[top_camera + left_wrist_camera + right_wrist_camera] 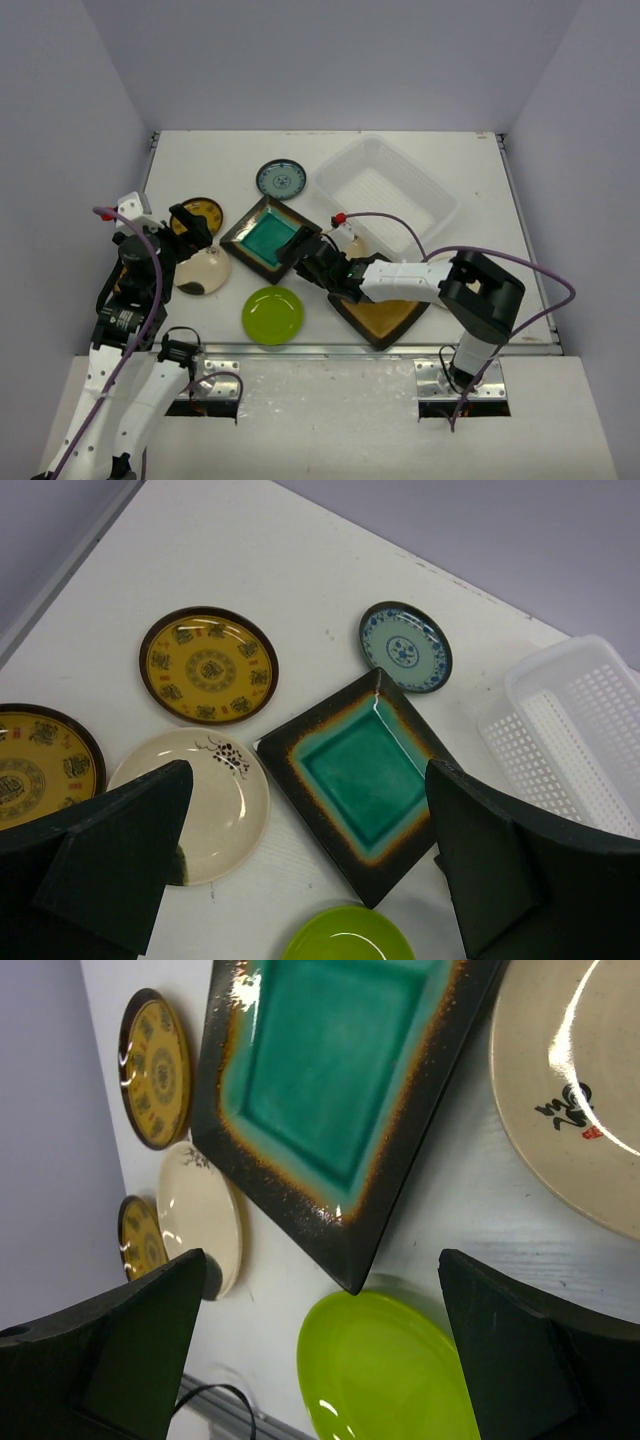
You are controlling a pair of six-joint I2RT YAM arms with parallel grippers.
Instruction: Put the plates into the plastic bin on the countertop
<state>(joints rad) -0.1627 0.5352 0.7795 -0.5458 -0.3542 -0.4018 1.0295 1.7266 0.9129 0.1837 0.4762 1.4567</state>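
At the centre of the top view, the square plate (270, 238) is glossy teal, ringed with burnt orange inside a black rim. Below it, the lime-green plate (272, 315) is plain. At left, the cream plate (205, 270) bears black brush marks. The yellow plate (208, 666) has a dark brown rim and ornate motifs. The small dish (281, 179) is patterned dark blue on pale blue-green. The plastic bin (380, 192) is translucent white and the tabletop (220, 160) is plain white.
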